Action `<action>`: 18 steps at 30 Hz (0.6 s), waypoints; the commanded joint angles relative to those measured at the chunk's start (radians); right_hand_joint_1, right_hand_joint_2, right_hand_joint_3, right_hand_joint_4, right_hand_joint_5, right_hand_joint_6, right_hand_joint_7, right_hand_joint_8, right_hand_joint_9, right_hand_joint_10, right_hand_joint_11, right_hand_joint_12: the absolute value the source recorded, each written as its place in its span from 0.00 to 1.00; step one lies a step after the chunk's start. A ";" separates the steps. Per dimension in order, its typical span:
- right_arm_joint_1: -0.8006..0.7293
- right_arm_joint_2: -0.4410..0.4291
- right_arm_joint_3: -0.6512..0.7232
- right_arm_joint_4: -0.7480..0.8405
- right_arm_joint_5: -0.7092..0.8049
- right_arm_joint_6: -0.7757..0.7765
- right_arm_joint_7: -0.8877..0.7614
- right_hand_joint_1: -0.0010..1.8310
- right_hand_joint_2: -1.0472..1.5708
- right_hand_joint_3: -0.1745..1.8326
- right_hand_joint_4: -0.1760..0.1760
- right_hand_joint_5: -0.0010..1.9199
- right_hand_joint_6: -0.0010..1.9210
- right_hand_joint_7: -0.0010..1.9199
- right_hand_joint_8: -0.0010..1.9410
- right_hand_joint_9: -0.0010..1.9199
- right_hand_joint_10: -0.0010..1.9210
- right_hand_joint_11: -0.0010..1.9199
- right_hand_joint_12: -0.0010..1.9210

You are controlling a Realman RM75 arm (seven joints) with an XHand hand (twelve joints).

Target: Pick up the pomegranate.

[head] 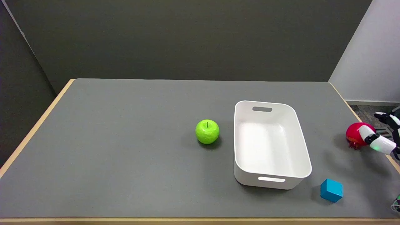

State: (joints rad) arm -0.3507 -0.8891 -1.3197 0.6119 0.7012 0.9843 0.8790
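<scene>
The red pomegranate (pixel 354 134) sits at the table's far right edge, its small crown pointing down toward the near side. My right hand (pixel 382 134) comes in from the picture's right border and reaches toward the fruit, still open. One white finger (pixel 372 137) lies across its right front, and a black-tipped finger (pixel 383 117) stands clear of it, off to the right. The fruit's shadow lies close beside it on the table. Most of the hand is cut off by the picture edge.
A white bin (pixel 300 131) stands left of the pomegranate, mid-right on the grey table (pixel 125 156). A green apple (pixel 207 131) lies left of the bin. A blue cube (pixel 331 190) sits near the front right. The table's wooden right edge (pixel 350 106) runs just behind the fruit.
</scene>
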 commanded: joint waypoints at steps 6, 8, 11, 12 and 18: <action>0.059 0.002 -0.079 -0.029 -0.015 -0.074 -0.005 0.14 0.60 0.55 0.62 0.13 0.27 0.14 0.22 0.03 0.35 0.00 0.52; 0.064 0.004 -0.087 -0.026 -0.015 -0.072 -0.005 0.14 0.60 0.55 0.62 0.13 0.27 0.14 0.22 0.03 0.35 0.00 0.52; 0.071 0.006 -0.099 -0.025 -0.015 -0.072 -0.005 0.14 0.60 0.55 0.62 0.13 0.27 0.14 0.22 0.03 0.35 0.00 0.52; 0.073 0.006 -0.100 -0.025 -0.015 -0.072 -0.005 0.14 0.60 0.55 0.62 0.13 0.27 0.14 0.22 0.03 0.35 0.00 0.52; 0.079 0.006 -0.112 -0.025 -0.015 -0.070 -0.005 0.15 0.60 0.55 0.62 0.13 0.27 0.14 0.22 0.03 0.35 0.00 0.52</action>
State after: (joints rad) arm -0.3004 -0.8861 -1.3883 0.5896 0.6898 0.9279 0.8752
